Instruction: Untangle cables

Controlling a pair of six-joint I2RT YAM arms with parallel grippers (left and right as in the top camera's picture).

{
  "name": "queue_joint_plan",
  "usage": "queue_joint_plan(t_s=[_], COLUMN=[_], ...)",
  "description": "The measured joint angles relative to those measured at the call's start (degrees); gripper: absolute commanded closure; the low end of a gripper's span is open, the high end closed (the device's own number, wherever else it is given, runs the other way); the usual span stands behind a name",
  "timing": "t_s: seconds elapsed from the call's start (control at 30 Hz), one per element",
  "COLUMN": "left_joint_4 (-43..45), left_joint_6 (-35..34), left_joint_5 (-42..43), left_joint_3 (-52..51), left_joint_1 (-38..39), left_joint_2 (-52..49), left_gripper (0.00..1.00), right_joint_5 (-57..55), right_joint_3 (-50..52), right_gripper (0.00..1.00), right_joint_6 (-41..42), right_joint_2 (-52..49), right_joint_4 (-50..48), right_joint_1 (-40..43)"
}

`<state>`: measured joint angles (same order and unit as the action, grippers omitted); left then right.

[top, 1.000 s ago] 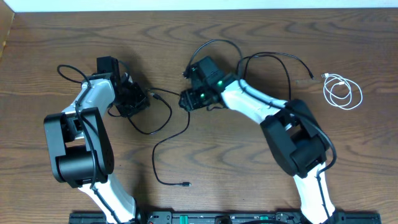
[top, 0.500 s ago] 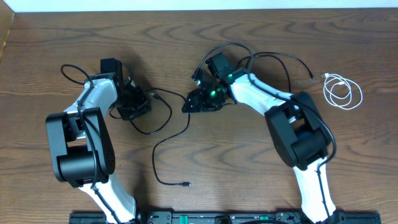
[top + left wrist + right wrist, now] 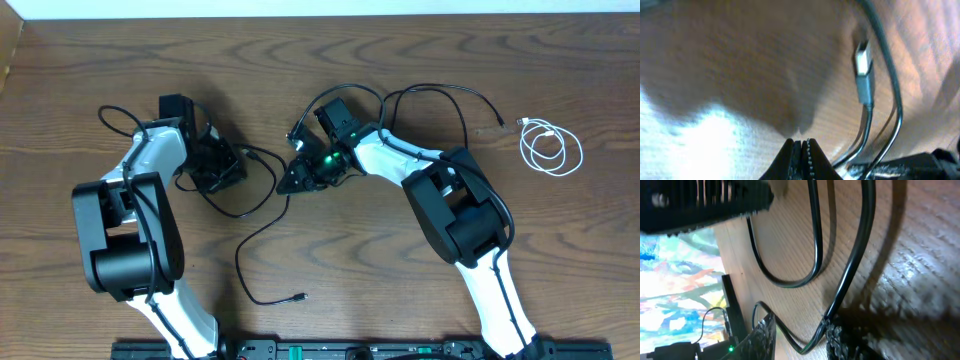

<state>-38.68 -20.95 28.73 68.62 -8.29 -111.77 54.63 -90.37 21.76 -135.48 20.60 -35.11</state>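
Note:
Two black cables lie tangled mid-table. One black cable (image 3: pixel 243 235) loops from between the arms down to a plug near the front edge. The other black cable (image 3: pixel 440 89) arcs right to a plug. A coiled white cable (image 3: pixel 549 148) lies apart at the right. My left gripper (image 3: pixel 222 166) is shut, its tips (image 3: pixel 801 145) on bare wood. A plug (image 3: pixel 863 64) and black strands (image 3: pixel 892 95) pass to the right of it. My right gripper (image 3: pixel 296 178) is open, with a bent black cable strand (image 3: pixel 816 339) running between its fingers (image 3: pixel 765 337) and touching the right one.
Thicker black arm wires (image 3: pixel 115 115) loop behind the left arm and over the right arm (image 3: pixel 345 75). The table's back edge (image 3: pixel 320 14) runs along the top. Both arm bases stand at the front edge.
My right gripper has moved left and slightly toward the front, its jaws narrowing around the black strand. The long cable's lower loop has shifted left. The left arm has stayed still.

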Motion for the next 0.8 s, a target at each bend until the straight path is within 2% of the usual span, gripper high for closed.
queue_joint_plan(t_s=[0.17,0.43,0.8], left_joint_4=[-1.8,-0.9,2.3], left_joint_6=[0.2,0.2,3.5], left_joint_5=[-2.6,-2.7,4.2], left_joint_3=[-0.8,-2.5,-4.3], left_joint_1=[1.2,4.1,7.0], left_joint_2=[0.0,0.8,0.8], left_gripper=[0.92,0.92,0.93], right_joint_5=[0.1,-1.1,-1.2], right_joint_3=[0.0,-0.2,-0.3], right_gripper=[0.66,0.63,0.64], right_joint_6=[1.1,8.0,10.9], right_joint_2=[0.0,-1.5,-2.1], right_joint_4=[0.0,-10.8,-13.4], right_joint_1=[-0.1,-1.2,-0.4])
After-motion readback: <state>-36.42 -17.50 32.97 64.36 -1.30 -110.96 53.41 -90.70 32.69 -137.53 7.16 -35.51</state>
